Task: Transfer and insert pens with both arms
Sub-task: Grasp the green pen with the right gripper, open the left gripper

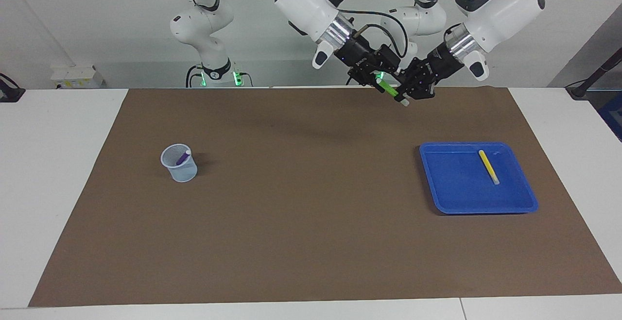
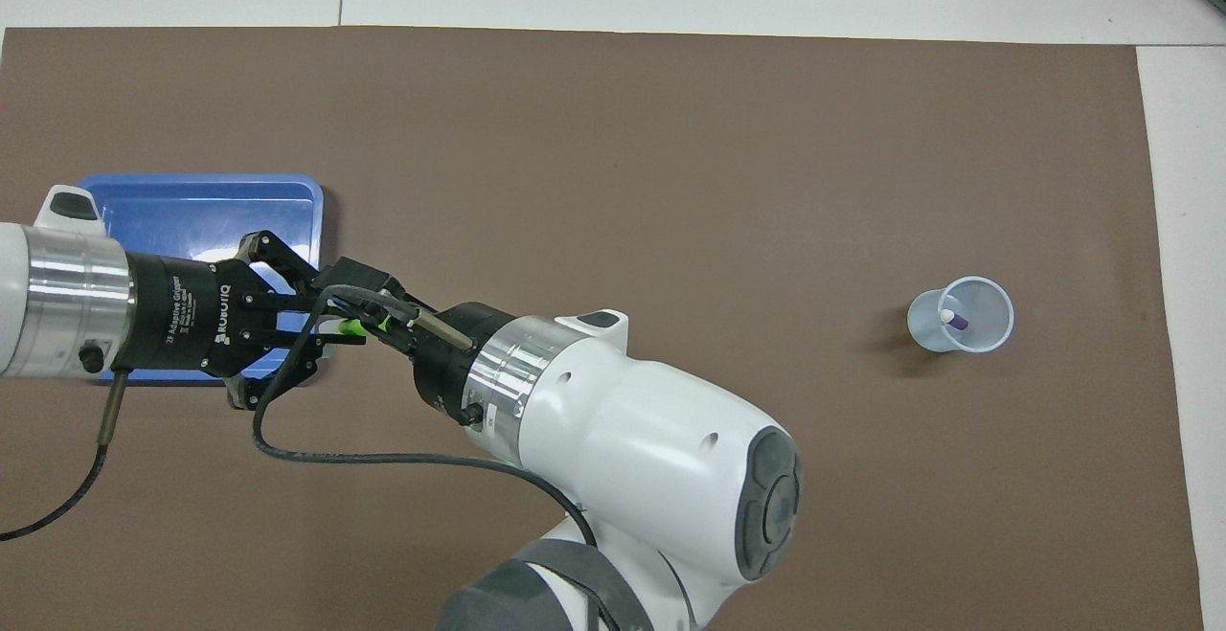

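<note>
The bright green pen hangs in the air between my two grippers, high over the mat, beside the tray. My left gripper is shut on its lower, whitish end. My right gripper is at its upper end. In the overhead view the green pen shows as a short piece between the left gripper and the right gripper. The yellow pen lies in the blue tray. The purple pen stands tilted in the pale cup.
The blue tray sits toward the left arm's end of the brown mat, the cup with the purple pen toward the right arm's end. My two white arms with green-lit bases stand at the robots' edge of the table.
</note>
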Action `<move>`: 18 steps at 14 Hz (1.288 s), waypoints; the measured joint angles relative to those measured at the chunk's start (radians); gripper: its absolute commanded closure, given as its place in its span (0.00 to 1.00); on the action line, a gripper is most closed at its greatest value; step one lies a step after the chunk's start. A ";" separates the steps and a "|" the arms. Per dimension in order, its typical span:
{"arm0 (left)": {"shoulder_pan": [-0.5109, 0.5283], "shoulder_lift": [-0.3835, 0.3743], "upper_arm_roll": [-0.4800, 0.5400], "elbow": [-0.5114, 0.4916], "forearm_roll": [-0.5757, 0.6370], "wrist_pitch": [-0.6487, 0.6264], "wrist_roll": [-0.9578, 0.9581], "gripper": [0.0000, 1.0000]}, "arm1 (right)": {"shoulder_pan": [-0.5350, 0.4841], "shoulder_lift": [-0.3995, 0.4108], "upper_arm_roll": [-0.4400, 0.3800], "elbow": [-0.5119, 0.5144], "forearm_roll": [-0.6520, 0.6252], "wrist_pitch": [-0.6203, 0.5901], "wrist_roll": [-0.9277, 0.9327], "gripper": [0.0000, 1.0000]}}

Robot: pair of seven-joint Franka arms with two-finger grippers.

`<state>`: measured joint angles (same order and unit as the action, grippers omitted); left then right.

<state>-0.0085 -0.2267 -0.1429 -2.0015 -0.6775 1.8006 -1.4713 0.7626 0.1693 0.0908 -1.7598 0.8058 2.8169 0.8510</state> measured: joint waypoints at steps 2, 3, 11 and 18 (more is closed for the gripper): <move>-0.004 0.000 0.001 -0.001 0.000 0.009 0.000 1.00 | 0.002 0.006 0.000 0.000 0.000 0.001 0.000 0.33; -0.004 0.000 0.001 -0.001 0.000 0.010 0.000 1.00 | 0.002 0.006 0.000 0.000 0.000 0.001 -0.001 0.34; -0.004 0.000 0.011 -0.003 0.000 0.022 0.000 1.00 | 0.002 0.008 -0.003 -0.011 0.000 -0.008 -0.032 0.75; -0.004 0.000 0.014 -0.004 0.001 0.026 0.001 1.00 | 0.002 0.008 -0.004 -0.022 0.000 -0.011 -0.036 1.00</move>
<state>-0.0123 -0.2270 -0.1285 -2.0057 -0.6766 1.8261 -1.4700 0.7648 0.1778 0.0869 -1.7814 0.8053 2.8055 0.8150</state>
